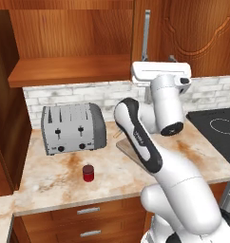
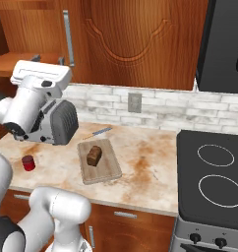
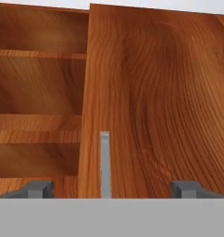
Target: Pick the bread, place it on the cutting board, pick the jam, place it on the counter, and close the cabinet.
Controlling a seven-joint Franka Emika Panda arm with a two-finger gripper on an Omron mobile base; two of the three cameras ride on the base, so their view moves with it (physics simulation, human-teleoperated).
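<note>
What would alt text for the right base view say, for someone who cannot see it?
A small dark bread loaf lies on a wooden cutting board on a marbled counter, with a red jam jar to its left. A white robot arm reaches up toward a wooden cabinet.

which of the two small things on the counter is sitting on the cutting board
The bread, the dark brown loaf. It lies on the cutting board; the red jam stands on the bare counter near the toaster.
</note>
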